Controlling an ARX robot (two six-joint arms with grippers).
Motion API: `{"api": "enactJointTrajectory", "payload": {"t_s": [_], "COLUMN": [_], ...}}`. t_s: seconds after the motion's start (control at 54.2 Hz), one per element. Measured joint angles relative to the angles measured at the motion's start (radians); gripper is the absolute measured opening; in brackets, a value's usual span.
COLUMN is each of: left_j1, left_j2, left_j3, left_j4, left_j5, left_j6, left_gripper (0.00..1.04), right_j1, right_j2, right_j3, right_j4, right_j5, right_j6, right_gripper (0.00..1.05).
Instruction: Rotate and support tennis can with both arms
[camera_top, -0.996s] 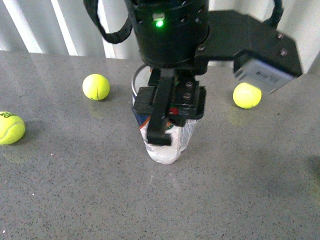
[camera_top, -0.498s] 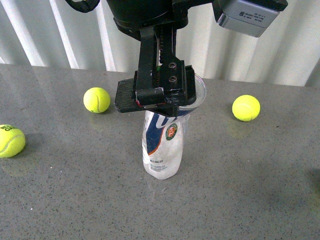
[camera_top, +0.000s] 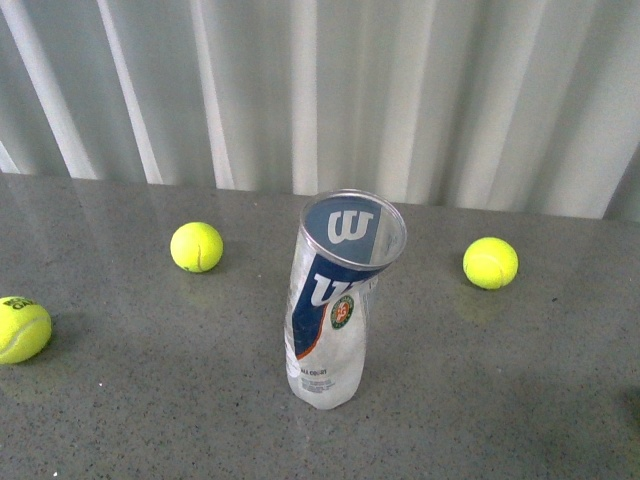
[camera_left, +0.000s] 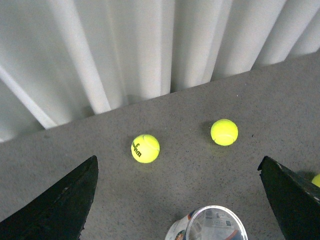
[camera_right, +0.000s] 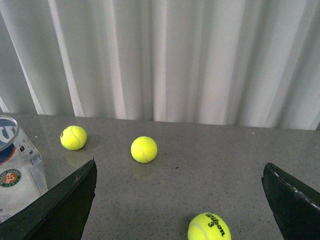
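The clear tennis can (camera_top: 335, 300) with a blue and white Wilson label stands on the grey table (camera_top: 520, 400), open end up and leaning slightly. Nothing holds it. Neither arm shows in the front view. My left gripper (camera_left: 177, 165) is open and empty, high above the can's open rim (camera_left: 215, 226), which lies between its black fingers (camera_left: 65, 205). My right gripper (camera_right: 179, 164) is open and empty, with the can (camera_right: 17, 170) off to one side beyond its black fingers (camera_right: 292, 200).
Four yellow tennis balls lie on the table: one behind the can to the left (camera_top: 196, 247), one to the right (camera_top: 490, 262), one at the far left edge (camera_top: 20, 328), one at the far right edge. A ball (camera_right: 209, 226) lies below the right gripper's fingers. White curtain folds (camera_top: 300, 90) back the table.
The black arm that stood over and in front of the can has risen out of the front view. The can now stands free and uncovered.
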Motion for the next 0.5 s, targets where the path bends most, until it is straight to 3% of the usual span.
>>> {"api": "enactJointTrajectory", "payload": {"t_s": [0.092,0.185,0.24,0.387,0.498], "left_j1": [0.002,-0.006,0.007,0.098,0.161], "left_j2": [0.003,-0.035,-0.085,-0.261,-0.342], "left_j3": [-0.015,-0.184,-0.303,-0.581,-0.723], "left_j4": [0.009,0.332,0.486,0.696,0.735], "left_j5": [-0.019,-0.314,-0.397,-0.365,-0.327], "left_j6": [-0.068,-0.061,-0.060,-0.060,-0.060], "left_gripper": [0.98,0.82,0.74,0.47,0.29], "right_j1": [0.000,0.000,0.000,0.000,0.000], "right_j2": [0.000,0.000,0.000,0.000,0.000], "right_j3": [0.000,0.000,0.000,0.000,0.000], "right_j4": [0.000,0.000,0.000,0.000,0.000], "right_j5": [-0.002,-0.001,-0.001,0.002,-0.002], "right_j6": [0.000,0.000,0.000,0.000,0.000], "right_gripper": [0.98,0.98,0.98,0.98,0.98]}}
